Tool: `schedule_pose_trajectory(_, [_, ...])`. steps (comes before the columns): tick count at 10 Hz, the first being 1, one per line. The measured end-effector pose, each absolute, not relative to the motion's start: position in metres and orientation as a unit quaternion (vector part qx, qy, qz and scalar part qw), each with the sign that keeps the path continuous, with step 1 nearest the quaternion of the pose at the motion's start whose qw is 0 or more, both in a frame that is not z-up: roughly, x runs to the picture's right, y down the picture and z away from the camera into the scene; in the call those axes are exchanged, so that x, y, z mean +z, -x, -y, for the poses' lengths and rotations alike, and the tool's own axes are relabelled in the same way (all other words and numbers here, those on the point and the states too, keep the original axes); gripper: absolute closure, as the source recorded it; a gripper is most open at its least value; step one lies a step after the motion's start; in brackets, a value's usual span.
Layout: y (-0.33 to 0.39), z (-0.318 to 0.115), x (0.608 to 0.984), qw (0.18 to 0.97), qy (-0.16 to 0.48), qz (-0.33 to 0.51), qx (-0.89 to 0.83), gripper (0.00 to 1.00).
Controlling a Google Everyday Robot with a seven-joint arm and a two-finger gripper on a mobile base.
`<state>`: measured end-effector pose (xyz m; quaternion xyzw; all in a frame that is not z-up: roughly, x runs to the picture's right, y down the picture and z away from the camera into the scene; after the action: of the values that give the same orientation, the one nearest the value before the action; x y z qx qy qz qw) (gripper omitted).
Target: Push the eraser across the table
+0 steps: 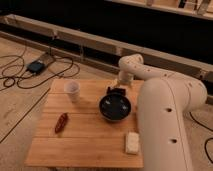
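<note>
The table (85,147) has a light wooden plank top. My gripper (118,88) hangs from the white arm (165,115) low over the table's far edge, just behind a black bowl (115,107). A small dark shape (119,91) sits right at the gripper's tip, between it and the bowl's far rim. It may be the eraser, but I cannot tell it apart from the gripper. No other black block shows on the table.
A paper cup (73,90) stands at the far left. A red-brown elongated item (61,122) lies at the left. A whitish oblong object (132,142) lies near the front right. Cables and a small device (36,66) lie on the floor to the left.
</note>
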<state>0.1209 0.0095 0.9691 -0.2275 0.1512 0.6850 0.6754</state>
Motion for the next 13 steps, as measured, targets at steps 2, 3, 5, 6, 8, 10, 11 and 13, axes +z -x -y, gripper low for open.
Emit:
schedule_pose_trajectory(2, [-0.127,-0.019,0.985,0.669,0.242,-0.163,0.683,0.2])
schedule_pose_trajectory(3, [-0.126,-0.021,0.989,0.667,0.246,-0.165,0.684,0.2])
schedule_pose_trajectory(5, [-0.115,-0.025,1.002,0.655,0.259,-0.166,0.69,0.2])
schedule_pose_trajectory(6, [-0.11,-0.024,1.005,0.651,0.263,-0.165,0.693,0.2])
schedule_pose_trajectory(8, [-0.102,-0.02,1.007,0.644,0.269,-0.163,0.697,0.2])
schedule_pose_trajectory(10, [-0.091,-0.018,1.007,0.642,0.275,-0.167,0.697,0.2])
schedule_pose_trajectory(11, [-0.081,-0.016,1.006,0.643,0.278,-0.168,0.694,0.2])
schedule_pose_trajectory(13, [-0.063,-0.015,1.003,0.646,0.287,-0.173,0.686,0.2])
